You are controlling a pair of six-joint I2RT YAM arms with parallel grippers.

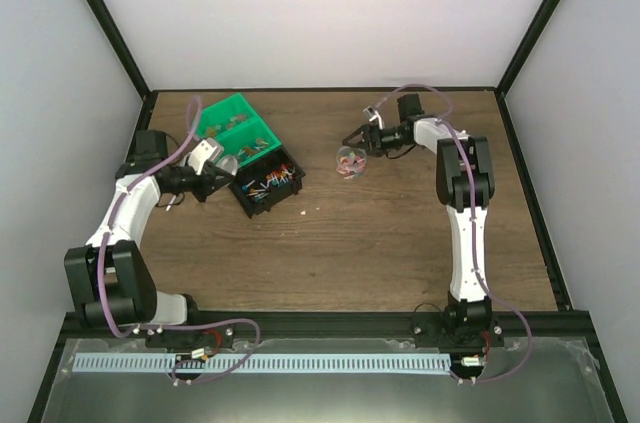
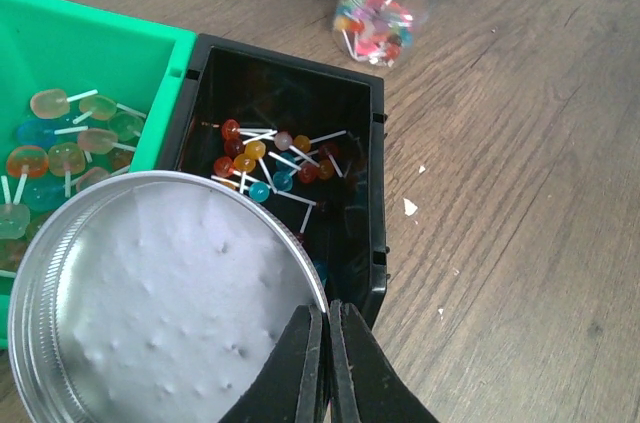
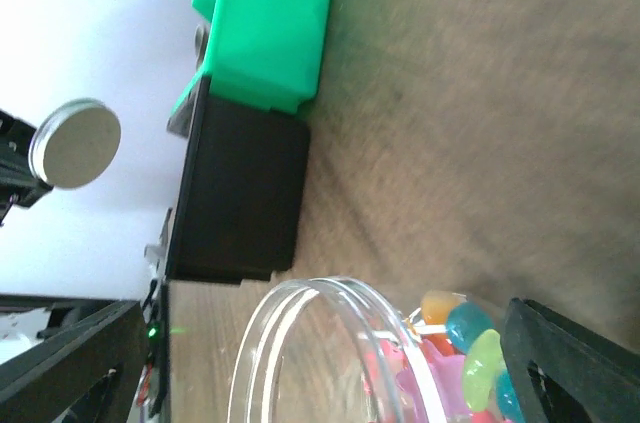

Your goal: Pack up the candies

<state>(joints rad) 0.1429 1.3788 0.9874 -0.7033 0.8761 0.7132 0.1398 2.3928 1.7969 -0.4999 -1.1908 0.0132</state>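
Now the left claw (image 2: 327,315) pinches a silver lid (image 2: 150,293), with candies (image 2: 265,168) in the black bin (image 2: 372,193) just ahead, while the right claw (image 3: 315,333) is spread around the jar (image 3: 262,328).

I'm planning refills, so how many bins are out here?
3, touching in one diagonal row at the far left of the top view: a far green bin, a middle green bin, and a near black bin. No others appear hidden.

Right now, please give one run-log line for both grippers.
left gripper: shut on round silver metal lid | right gripper: open around clear round jar of candies
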